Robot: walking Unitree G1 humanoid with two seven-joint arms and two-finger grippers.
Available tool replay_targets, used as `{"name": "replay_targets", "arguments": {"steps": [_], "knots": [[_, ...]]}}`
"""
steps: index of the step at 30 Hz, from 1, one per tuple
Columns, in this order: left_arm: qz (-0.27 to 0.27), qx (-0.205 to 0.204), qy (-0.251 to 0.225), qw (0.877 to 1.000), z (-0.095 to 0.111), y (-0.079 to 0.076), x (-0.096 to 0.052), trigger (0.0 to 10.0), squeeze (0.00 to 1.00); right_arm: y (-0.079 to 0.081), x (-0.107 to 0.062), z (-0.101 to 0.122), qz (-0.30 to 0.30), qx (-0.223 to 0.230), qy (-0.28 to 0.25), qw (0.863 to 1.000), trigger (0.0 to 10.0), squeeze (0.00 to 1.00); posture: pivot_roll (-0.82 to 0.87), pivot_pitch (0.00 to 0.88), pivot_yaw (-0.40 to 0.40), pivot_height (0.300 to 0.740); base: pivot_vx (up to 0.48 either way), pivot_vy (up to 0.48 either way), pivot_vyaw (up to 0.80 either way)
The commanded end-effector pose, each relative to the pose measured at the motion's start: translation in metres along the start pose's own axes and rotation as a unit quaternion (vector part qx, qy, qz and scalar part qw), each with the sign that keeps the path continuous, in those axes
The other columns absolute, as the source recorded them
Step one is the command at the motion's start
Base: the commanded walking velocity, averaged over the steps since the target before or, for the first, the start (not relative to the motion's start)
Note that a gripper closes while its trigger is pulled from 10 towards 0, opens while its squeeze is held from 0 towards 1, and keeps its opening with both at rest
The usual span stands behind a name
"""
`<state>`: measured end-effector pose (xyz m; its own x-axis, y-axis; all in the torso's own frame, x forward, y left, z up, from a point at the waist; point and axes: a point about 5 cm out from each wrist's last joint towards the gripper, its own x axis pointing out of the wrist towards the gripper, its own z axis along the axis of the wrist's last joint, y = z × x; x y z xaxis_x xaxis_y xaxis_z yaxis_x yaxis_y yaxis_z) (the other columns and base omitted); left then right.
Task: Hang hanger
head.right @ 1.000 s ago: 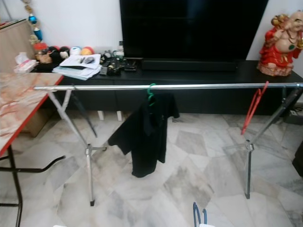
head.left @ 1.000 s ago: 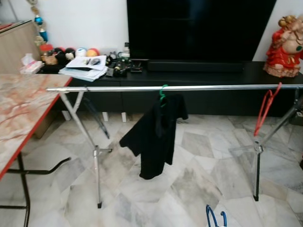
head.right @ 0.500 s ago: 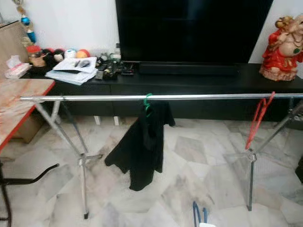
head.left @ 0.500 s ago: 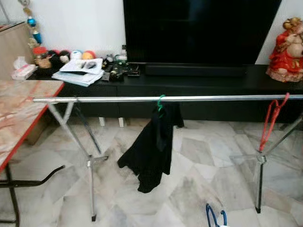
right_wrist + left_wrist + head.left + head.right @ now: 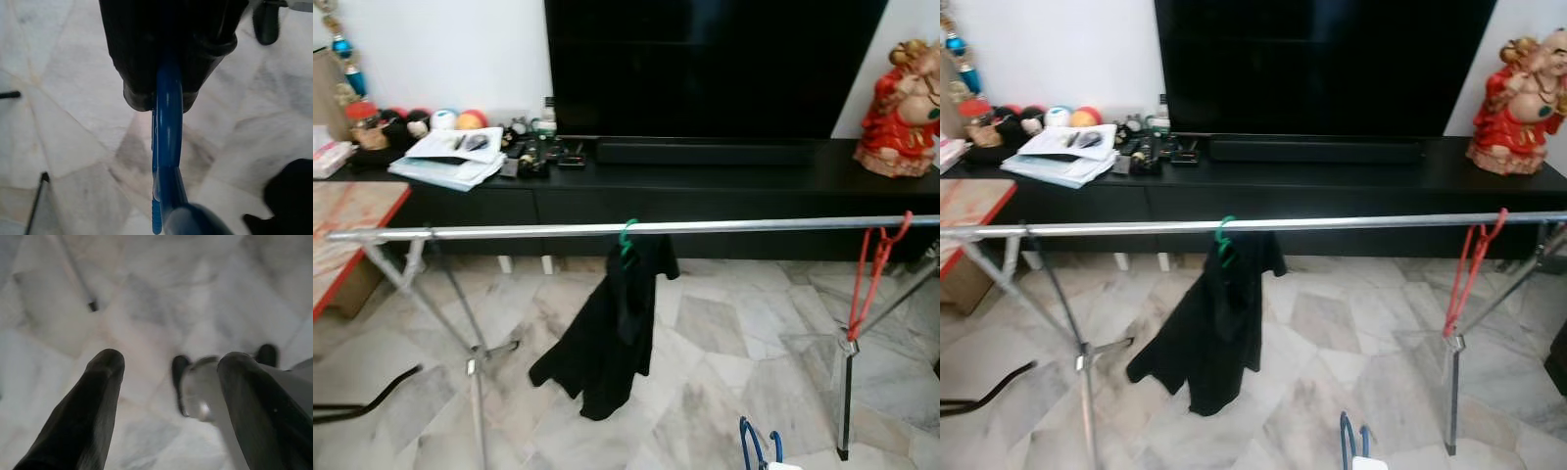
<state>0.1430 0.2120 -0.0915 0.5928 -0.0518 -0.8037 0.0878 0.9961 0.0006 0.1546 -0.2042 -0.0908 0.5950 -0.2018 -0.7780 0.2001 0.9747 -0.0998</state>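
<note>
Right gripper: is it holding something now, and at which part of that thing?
The right gripper is shut on the blue hanger, its fingers pinching the hanger's thin blue bar. The left gripper is open and holds nothing.

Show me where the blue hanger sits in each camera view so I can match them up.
Left eye view: blue hanger at the bottom edge, right of centre.
Right eye view: it pokes up at the bottom edge, right of centre.
Right wrist view: it runs down the middle, clamped in the right hand.
Left wrist view: not in it.
Shared landmark: the black garment hanging from the metal rail.
</note>
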Motion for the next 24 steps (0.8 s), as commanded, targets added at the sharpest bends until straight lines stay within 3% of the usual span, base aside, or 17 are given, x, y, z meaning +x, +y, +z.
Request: {"name": "replay_targets", "arguments": {"steps": [1,14,24], "knots": [[0.007,0.003,0.012,1.0,-0.006,0.006,-0.003,10.0,0.0,0.003,0.001,0.003,-0.001,0.008,-0.004,1.0,10.0,0.0,0.15,0.029,0.006,0.74,0.296,0.0,0.0],[0.007,0.008,0.015,1.0,-0.006,0.008,-0.003,10.0,0.0,0.001,0.004,0.02,-0.012,0.015,-0.033,0.999,10.0,0.0,0.15,0.013,0.011,0.74,0.295,0.0,0.0],[0.009,0.009,0.019,1.0,-0.008,0.009,-0.004,10.0,0.0,0.014,0.01,0.059,0.006,0.025,-0.099,0.995,10.0,0.0,0.15,0.0,0.015,0.74,0.293,0.0,0.0]]}}
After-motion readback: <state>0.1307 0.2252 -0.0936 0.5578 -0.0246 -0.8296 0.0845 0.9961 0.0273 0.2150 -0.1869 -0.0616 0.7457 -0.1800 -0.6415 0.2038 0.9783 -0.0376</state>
